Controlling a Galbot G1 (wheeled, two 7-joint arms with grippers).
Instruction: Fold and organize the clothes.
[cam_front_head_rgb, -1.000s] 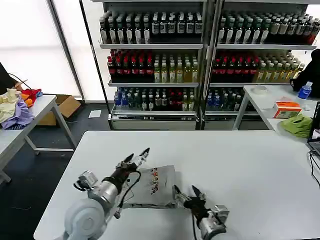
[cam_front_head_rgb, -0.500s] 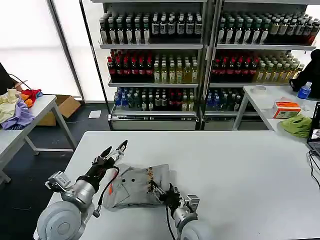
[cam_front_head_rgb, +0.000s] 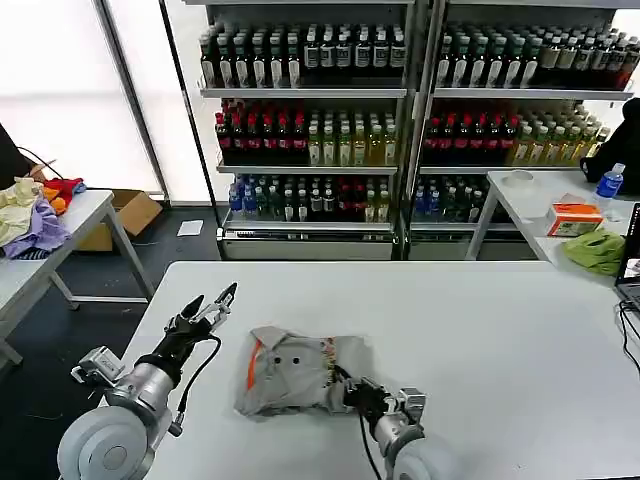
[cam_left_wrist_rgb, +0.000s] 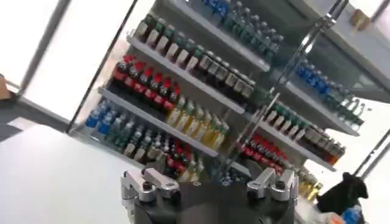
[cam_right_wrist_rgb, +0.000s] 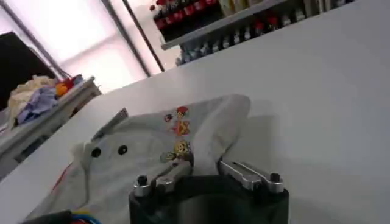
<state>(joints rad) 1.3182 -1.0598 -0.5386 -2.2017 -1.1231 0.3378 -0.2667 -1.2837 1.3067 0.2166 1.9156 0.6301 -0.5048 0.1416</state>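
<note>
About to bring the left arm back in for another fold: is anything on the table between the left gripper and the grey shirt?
Nothing visible. The left gripper hangs open above bare white table, and the grey polo shirt lies bunched just to its right. The right gripper is at the shirt's far edge, not between them.

White table (cam_front_head_rgb: 500, 330) lies bare around the polo shirt (cam_front_head_rgb: 290, 372) — probably open passage everywhere.

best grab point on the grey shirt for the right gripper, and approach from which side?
Probably the bunched hem edge of the shirt nearest the right gripper, coming in low from the robot's right. That edge is raised off the table, so a finger could slide under. The left gripper hovers open beside the collar.
</note>
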